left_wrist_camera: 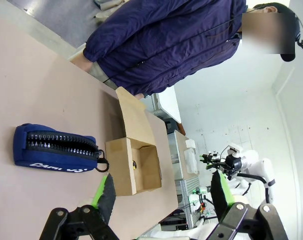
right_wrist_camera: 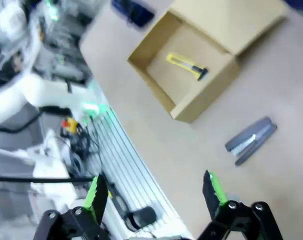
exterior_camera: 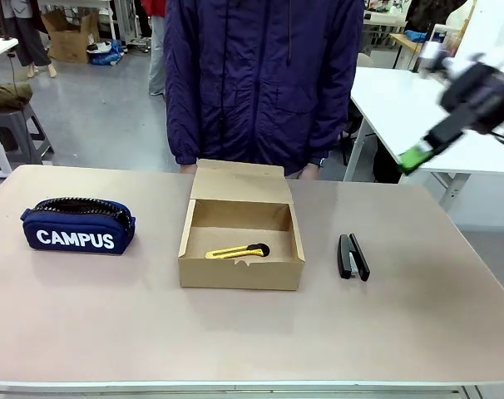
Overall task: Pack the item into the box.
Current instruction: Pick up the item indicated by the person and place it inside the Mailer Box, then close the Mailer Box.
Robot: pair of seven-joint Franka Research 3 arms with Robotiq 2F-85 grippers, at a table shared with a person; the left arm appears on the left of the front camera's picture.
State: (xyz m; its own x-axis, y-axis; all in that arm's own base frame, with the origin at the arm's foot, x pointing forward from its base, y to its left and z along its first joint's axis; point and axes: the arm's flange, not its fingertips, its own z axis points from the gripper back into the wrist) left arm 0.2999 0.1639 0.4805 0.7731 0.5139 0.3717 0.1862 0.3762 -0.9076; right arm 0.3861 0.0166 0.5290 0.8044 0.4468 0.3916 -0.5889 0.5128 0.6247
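In the front view, the brown cardboard box stands in the middle of the table, with its flap lid raised at the far side, just before the person in a dark blue jacket. The yellow utility knife lies flat on the floor of the box, near the front wall, with its black end to the right. A navy pouch lettered CAMPUS rests well to the left of the box, and a black stapler lies on the right, apart from it. My right gripper hangs high at the upper right, off the table and blurred, so from here I cannot tell how its jaws stand. In the left wrist view, my left gripper has its two green-padded fingers spread wide with nothing between them. Beyond them I see the pouch, then the box, and only a small yellow bit of the knife inside. In the right wrist view, my right gripper also holds its fingers wide apart and empty, above the table edge. Farther off, the knife lies inside the box on its floor, touching no wall, and the stapler lies beside the box on the bare table.
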